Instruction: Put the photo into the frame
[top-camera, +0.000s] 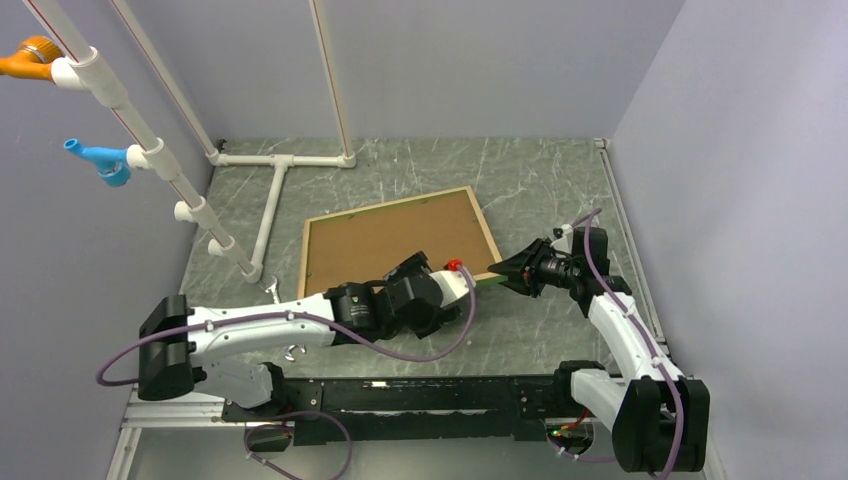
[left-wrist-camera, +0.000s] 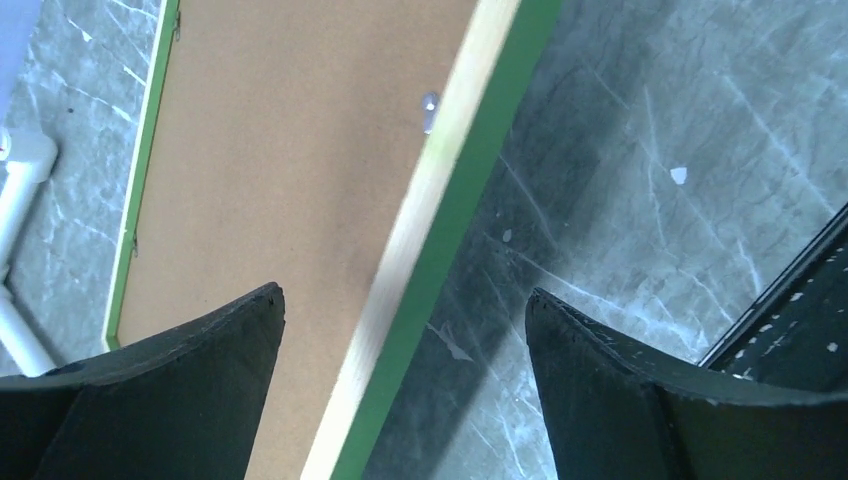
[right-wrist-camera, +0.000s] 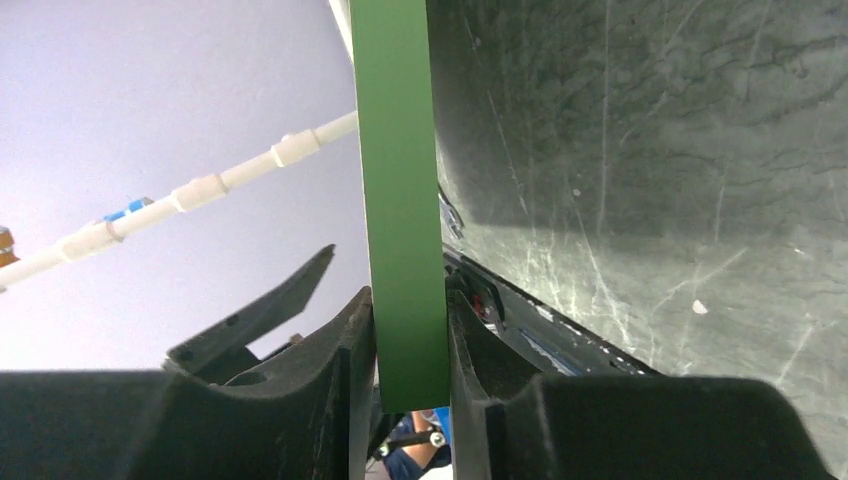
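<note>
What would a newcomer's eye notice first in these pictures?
The big frame lies mid-table, with its brown backing board facing up. The right gripper is shut on the frame's green edge at the near right corner. The left gripper hangs open over the near edge.

The dark grey-green marbled worktop (top-camera: 540, 190) is veined and scratched with white. On it lies a large rectangular frame (top-camera: 387, 205) with a narrow light tan wood border and a green outer edge. It is turned slightly askew, with its plain brown backing board (top-camera: 390, 245) facing up. Its near right corner is held up off the worktop. Just left of the frame, white plastic pipes (top-camera: 270, 210) lie in a T on the surface. A few small white flecks (left-wrist-camera: 678, 175) dot the bare worktop beside the frame's long edge.
</note>
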